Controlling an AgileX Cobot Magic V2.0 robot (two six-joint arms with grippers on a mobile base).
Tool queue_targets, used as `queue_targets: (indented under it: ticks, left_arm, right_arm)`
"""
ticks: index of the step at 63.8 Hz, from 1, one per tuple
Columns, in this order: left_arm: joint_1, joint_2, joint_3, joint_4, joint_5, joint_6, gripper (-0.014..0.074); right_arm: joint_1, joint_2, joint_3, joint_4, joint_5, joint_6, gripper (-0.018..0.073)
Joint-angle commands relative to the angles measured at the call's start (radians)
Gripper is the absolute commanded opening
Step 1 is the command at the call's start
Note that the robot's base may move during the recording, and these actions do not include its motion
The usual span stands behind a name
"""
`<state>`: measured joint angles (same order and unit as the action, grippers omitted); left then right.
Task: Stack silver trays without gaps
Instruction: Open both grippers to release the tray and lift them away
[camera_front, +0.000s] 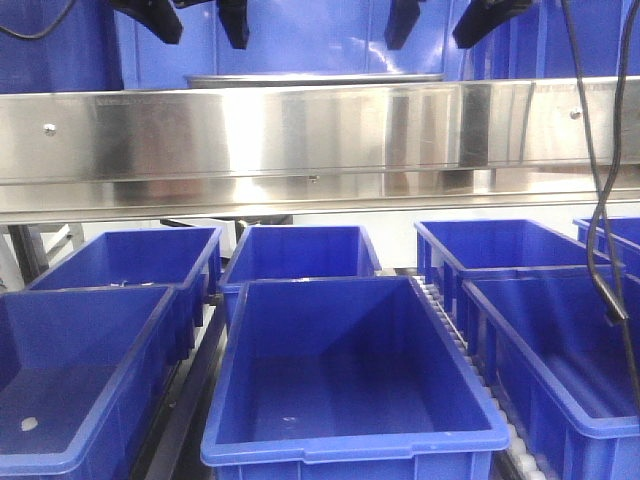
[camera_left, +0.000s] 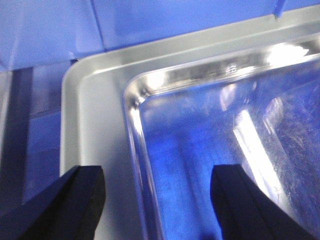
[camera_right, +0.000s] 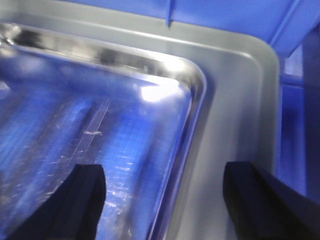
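Two silver trays lie one in the other behind the steel rail; only their rim (camera_front: 315, 78) shows in the front view. In the left wrist view a shiny upper tray (camera_left: 225, 135) sits in a matte grey lower tray (camera_left: 95, 110), whose band shows round its corner. My left gripper (camera_left: 157, 200) is open, with one finger on each side of the upper tray's left rim. In the right wrist view the shiny tray (camera_right: 90, 115) sits in the matte one (camera_right: 240, 110). My right gripper (camera_right: 165, 200) is open astride the right rim. Both grippers (camera_front: 198, 25) (camera_front: 440, 22) hang over the trays.
A long polished steel rail (camera_front: 320, 140) with screws crosses the front view. Several deep blue bins (camera_front: 340, 370) stand in rows below it. A black cable (camera_front: 600, 200) hangs at the right. Blue bin walls (camera_left: 150, 20) stand close behind the trays.
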<state>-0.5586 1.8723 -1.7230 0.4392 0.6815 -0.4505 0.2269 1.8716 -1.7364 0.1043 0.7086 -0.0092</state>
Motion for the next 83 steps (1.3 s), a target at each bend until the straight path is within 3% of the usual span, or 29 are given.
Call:
queue_targets:
  ticks: [1,11,23,28,41,48,58,70,83]
  left_arm:
    - [-0.004,-0.059,-0.007,0.013,-0.007,0.002,0.037]
    - [-0.004,-0.167,-0.007,0.016,0.005,0.002,0.0307]
    - [-0.004,-0.324,-0.007,0.042,0.012,0.002,-0.0045]
    - [-0.004,-0.394,0.002,0.042,0.028,0.002,0.0004]
    - [-0.004,-0.633,0.131,0.047,-0.01,0.002,0.0004]
    - [-0.004,-0.79,0.286,0.076,-0.067,-0.001,0.0001]
    - [-0.004,-1.03,0.535,0.196,-0.164,-0.096,-0.0008]
    - [-0.004,-1.245,0.719,0.201,-0.2,-0.095,-0.0008]
    - [-0.004,-1.398,0.77,0.205,-0.19,-0.095,-0.0008]
  right_arm:
    - [0.002,-0.057,-0.009,-0.004,-0.027,-0.01,0.037]
    - [0.002,-0.165,-0.009,-0.004,-0.014,-0.01,0.02]
    - [0.002,-0.324,-0.007,-0.004,-0.009,-0.017,-0.0099]
    - [0.002,-0.39,-0.005,-0.004,0.017,-0.017,-0.0076]
    - [0.003,-0.576,0.045,-0.004,0.044,-0.017,-0.0079]
    - [0.003,-0.725,0.175,-0.004,-0.004,-0.017,-0.0079]
    - [0.003,-0.985,0.464,-0.004,-0.114,-0.027,-0.0079]
    - [0.003,-1.243,0.745,0.003,-0.192,-0.027,-0.0079]
    - [0.003,-1.413,0.857,0.003,-0.192,-0.027,-0.0079]
